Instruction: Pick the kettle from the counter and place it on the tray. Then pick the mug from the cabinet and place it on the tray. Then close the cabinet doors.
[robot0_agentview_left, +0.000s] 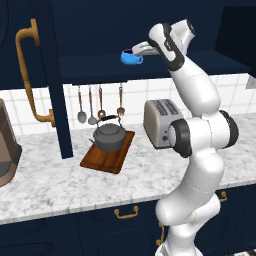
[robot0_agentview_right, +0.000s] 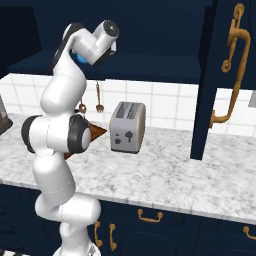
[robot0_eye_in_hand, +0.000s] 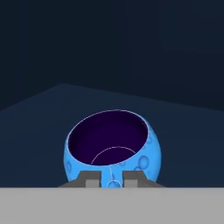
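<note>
Here, the parts ran from largest to smallest.
Cabinet (robot0_agentview_left: 150, 67): the navy wall cupboard stood open, its inner shelf bare.
Cabinet doors (robot0_agentview_left: 55, 100): both were swung out over the counter (robot0_agentview_left: 50, 180), brass handles showing; closing them was judged the last step left.
Arm: it reached up from the base to the shelf, with the gripper (robot0_eye_in_hand: 109, 179) at the mug's near side.
Tray (robot0_agentview_left: 107, 152): the reddish-brown board lay on the counter beside the toaster (robot0_agentview_left: 161, 122).
Kettle (robot0_agentview_left: 109, 136): it sat on the tray, so the first step was judged done.
Mug (robot0_agentview_left: 131, 57): the blue mug hung tilted in the gripper, just lifted off the shelf.
Jaws: the two tips stood close together at the mug's near wall, pinching it.
Remaining: carry the mug to the tray, then shut the doors.
</note>
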